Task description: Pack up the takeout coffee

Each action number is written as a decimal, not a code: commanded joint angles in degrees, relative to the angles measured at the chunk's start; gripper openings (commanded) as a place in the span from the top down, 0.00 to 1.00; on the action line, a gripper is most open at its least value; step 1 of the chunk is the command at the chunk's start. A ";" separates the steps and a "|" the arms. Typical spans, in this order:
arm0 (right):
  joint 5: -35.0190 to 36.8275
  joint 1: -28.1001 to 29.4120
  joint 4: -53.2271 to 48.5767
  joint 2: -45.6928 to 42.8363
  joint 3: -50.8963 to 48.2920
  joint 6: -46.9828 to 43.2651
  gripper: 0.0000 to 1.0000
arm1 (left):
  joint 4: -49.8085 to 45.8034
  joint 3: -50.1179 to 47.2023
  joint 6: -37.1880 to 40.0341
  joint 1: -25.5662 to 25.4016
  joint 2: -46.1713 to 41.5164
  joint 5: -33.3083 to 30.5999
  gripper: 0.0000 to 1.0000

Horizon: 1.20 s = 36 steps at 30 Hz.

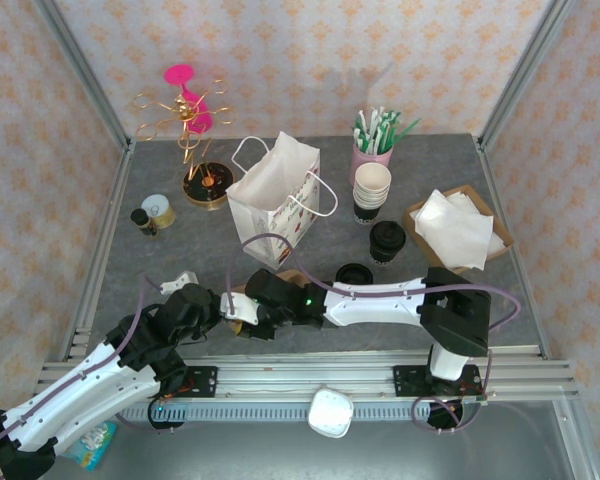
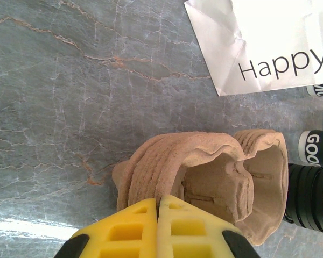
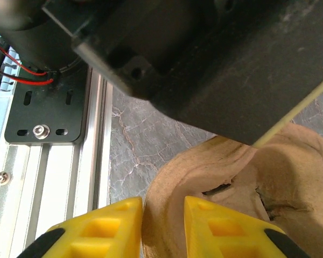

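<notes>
A brown pulp cup carrier (image 1: 244, 312) is between both arms near the table's front edge. My left gripper (image 2: 158, 207) is shut on the thin edge of the carrier (image 2: 172, 156), which stands tilted with its pockets facing right. From the other side my right gripper (image 3: 163, 207) has a yellow finger on each side of the carrier's (image 3: 220, 172) rim but is not yet closed on it. The takeout coffee (image 1: 387, 240), a black lidded cup, stands apart at the right of the white paper bag (image 1: 275, 195). The bag's (image 2: 269, 43) "Happy" print shows in the left wrist view.
A low pile of black lids (image 1: 354, 273) lies just behind the right arm. A stack of cream-rimmed cups (image 1: 371, 188), a pink holder of straws (image 1: 372, 145), a napkin tray (image 1: 458, 228), a gold stand (image 1: 188, 120) and small jars (image 1: 158, 212) ring the back.
</notes>
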 commanded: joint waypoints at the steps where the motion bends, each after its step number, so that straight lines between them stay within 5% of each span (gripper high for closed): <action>1: 1.44 -0.69 0.47 0.52 0.57 1.31 0.74 | 0.68 1.89 1.07 0.23 0.18 -1.96 1.00; 8: -1.59 -1.05 -0.79 1.11 0.98 1.44 0.72 | 0.44 1.98 1.04 0.33 -0.02 -2.24 1.00; 26: -4.74 -1.93 0.61 -0.71 0.33 4.99 0.86 | 0.30 1.96 0.75 0.30 -0.14 -2.62 0.99; 36: -5.64 -2.05 3.70 -2.70 -1.77 10.78 0.86 | -0.92 3.04 0.75 0.31 -0.24 -2.29 0.81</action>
